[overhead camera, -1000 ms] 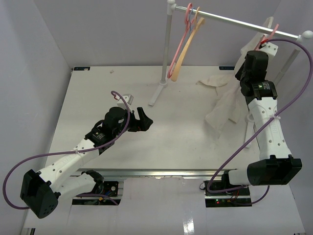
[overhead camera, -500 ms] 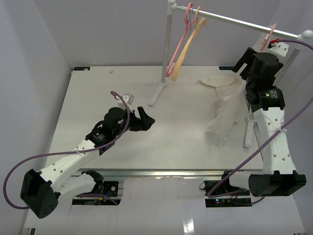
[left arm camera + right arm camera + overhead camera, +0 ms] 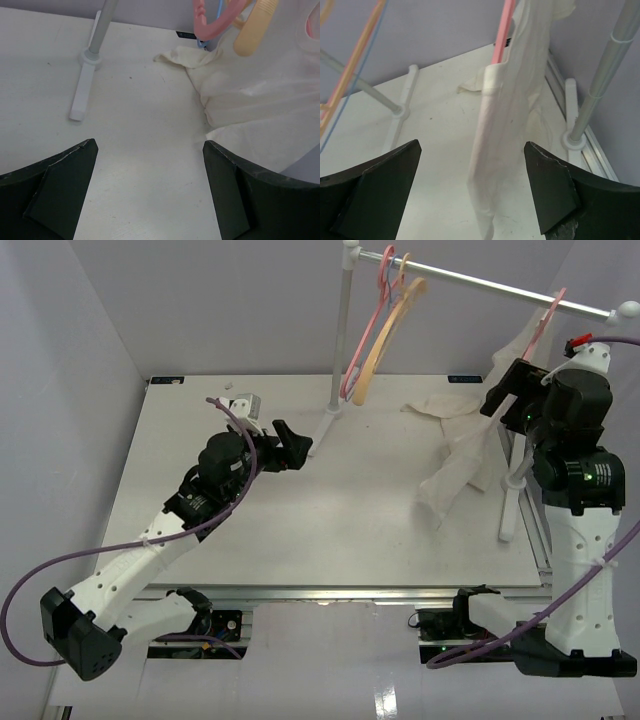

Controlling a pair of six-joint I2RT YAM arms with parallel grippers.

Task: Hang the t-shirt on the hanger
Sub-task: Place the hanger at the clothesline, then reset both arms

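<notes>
Currently L end effector (image 3: 150, 187) and R end effector (image 3: 472, 195) are gaping open, empty; t-shirt (image 3: 462, 455) is draping unevenly off pink hanger (image 3: 548, 312), prob. risking sliding off unsupported.

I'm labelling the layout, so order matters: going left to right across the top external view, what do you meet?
Black two-finger left gripper → white metal rack post → tan plastic hanger on the rail → cream cotton t-shirt. Things that overlap these are left out.
</notes>
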